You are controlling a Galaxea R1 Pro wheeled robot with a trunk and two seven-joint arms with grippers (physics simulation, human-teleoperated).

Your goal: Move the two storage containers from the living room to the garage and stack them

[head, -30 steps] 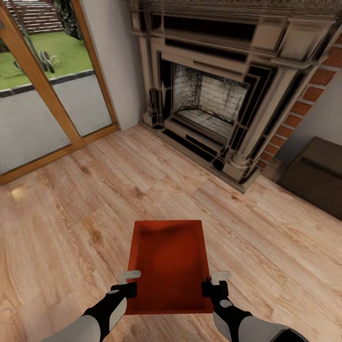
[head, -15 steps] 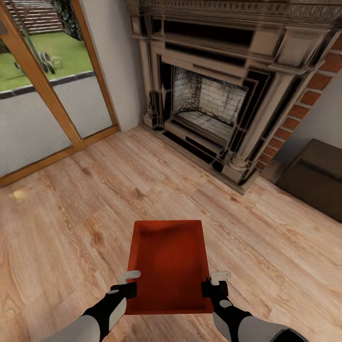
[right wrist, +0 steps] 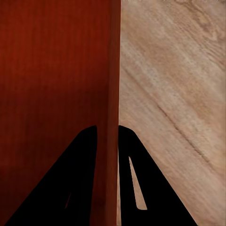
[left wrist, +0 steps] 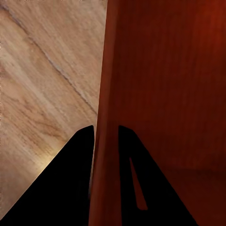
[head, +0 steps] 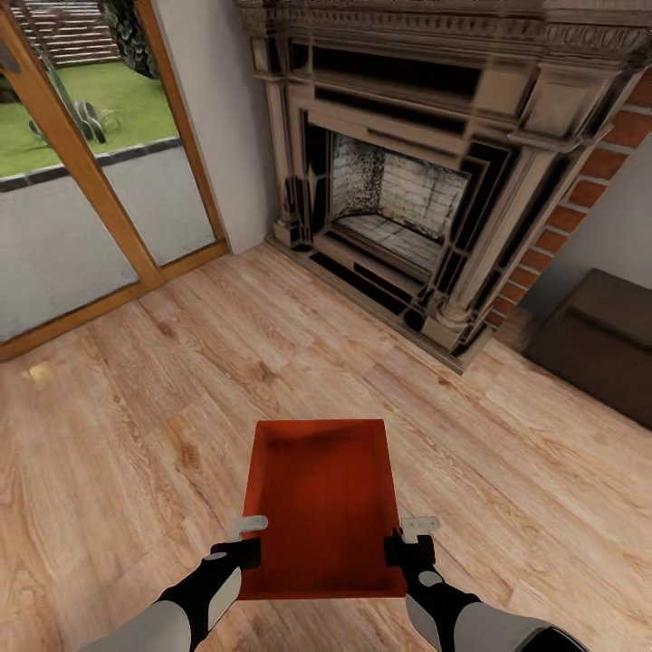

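Facing fireplace [head: 398,199] over wood-plank floor [head: 136,426]; both fingers grip storage container [head: 321,507] walls.

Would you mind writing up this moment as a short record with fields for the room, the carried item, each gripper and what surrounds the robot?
room: living room, light wood-plank floor
carried item: one red-orange storage container, open-top, empty, held level above the floor
left gripper: shut on the container's left wall
right gripper: shut on the container's right wall
ahead: dark fireplace
left: wood-framed glass doors
right: dark brown bench
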